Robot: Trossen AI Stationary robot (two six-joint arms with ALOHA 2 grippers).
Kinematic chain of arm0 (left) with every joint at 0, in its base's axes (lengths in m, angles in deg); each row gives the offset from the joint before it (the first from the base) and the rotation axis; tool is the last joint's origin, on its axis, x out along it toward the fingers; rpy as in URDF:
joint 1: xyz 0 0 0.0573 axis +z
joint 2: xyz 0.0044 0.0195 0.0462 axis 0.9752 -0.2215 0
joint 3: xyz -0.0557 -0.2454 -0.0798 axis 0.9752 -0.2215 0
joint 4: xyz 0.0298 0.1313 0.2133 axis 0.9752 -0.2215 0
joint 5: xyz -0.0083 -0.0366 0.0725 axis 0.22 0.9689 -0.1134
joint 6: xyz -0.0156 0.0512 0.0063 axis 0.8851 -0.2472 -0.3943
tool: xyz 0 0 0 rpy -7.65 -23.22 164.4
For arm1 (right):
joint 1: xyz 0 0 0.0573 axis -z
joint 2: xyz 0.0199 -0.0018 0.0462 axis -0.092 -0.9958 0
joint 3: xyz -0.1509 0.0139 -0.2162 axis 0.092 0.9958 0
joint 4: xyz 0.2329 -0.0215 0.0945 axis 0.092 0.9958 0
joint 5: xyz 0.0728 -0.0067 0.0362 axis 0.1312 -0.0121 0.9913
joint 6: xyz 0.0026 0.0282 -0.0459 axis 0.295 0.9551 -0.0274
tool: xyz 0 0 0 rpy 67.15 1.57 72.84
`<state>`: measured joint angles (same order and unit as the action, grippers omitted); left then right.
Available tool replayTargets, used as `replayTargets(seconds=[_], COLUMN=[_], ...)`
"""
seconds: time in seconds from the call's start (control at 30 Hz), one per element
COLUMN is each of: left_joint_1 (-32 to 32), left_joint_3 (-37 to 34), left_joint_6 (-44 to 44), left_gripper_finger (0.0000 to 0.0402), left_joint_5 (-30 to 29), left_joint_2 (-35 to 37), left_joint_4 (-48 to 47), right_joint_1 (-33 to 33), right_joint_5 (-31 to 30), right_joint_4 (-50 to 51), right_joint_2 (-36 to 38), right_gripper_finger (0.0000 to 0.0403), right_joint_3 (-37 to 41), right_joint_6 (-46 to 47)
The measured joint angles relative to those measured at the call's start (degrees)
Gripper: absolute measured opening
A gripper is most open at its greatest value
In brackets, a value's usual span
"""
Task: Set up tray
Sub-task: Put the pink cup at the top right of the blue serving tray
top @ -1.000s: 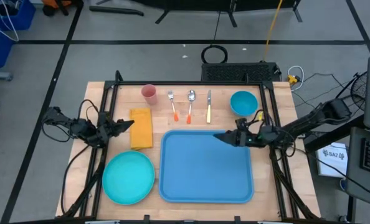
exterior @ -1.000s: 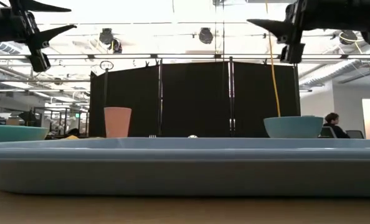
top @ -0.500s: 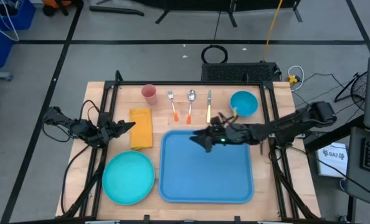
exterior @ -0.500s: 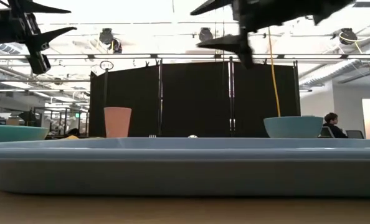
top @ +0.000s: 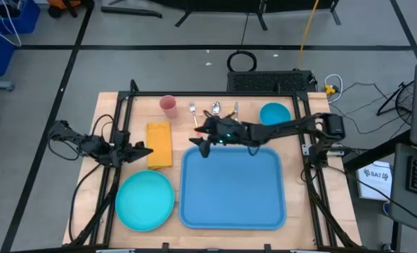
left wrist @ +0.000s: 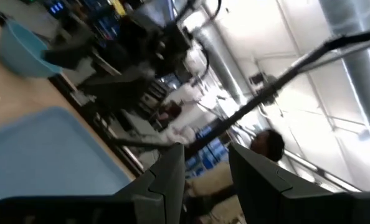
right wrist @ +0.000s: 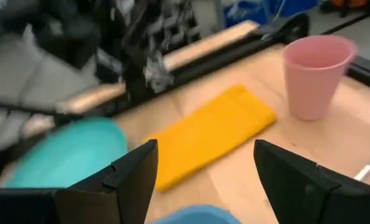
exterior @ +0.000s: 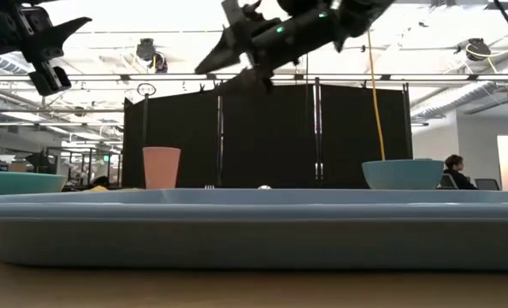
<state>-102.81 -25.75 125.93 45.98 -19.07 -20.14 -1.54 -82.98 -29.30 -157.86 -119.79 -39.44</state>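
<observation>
Above tray (top: 233,186) far-left corner: right gripper (top: 198,145), fingers apart.

Robotics laboratory or test bay within an open-plan industrial office. Indicators: a wooden desk (top: 117,221) enclosed by a black metal frame (top: 215,94), standing on a grey floor marked with dark tape lines (top: 68,67); loose cables (top: 349,86) beside it; a blue storage bin (top: 8,28) at the floor's edge. Behind the desk stands a black partition screen (exterior: 271,137). Overhead are exposed ducts and ceiling fixtures (exterior: 151,53). A person (exterior: 453,169) sits at a distant workstation.
</observation>
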Motion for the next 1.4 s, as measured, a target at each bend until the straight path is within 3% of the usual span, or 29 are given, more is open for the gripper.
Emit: replayTargets(seconds=[0.2,0.57,0.9,0.97,1.1,1.2,1.3,1.4], left_joint_1=[0.00,0.02,1.01,1.93,4.82,7.83,11.47,15.87], left_joint_3=[0.02,0.00,0.50,2.28,7.91,13.33,17.49,20.26], left_joint_6=[2.29,5.64,-1.82,-5.18,-8.34,-7.27,-2.71,-2.41], left_gripper_finger=[0.0129,0.0129,0.0129,0.0129,0.0129,0.0129,0.0129,0.0129], left_joint_5=[0.67,-2.41,-25.61,-27.91,-32.07,-33.34,-29.75,-22.93], left_joint_2=[-0.02,-0.02,-0.02,-0.01,-0.28,-1.97,-6.22,-12.53], left_joint_4=[-1.82,-1.31,-0.88,-2.27,-12.27,-25.15,-35.20,-37.50], right_joint_1=[3.88,10.89,8.64,7.44,5.43,4.32,3.21,2.29], right_joint_5=[5.21,9.65,9.89,11.24,11.27,11.22,11.25,11.27], right_joint_4=[9.60,9.43,9.21,9.02,8.93,8.74,7.48,7.28], right_joint_2=[-2.34,-2.60,-2.57,-2.37,-2.20,-2.17,-2.17,-2.17], right_gripper_finger=[0.0254,0.0254,0.0254,0.0254,0.0254,0.0254,0.0254,0.0254], right_joint_3=[-8.39,-10.09,-10.07,-9.79,-9.10,-7.82,-5.99,-4.43], right_joint_6=[-10.22,-15.75,-2.43,-0.08,2.40,4.55,6.75,7.98])
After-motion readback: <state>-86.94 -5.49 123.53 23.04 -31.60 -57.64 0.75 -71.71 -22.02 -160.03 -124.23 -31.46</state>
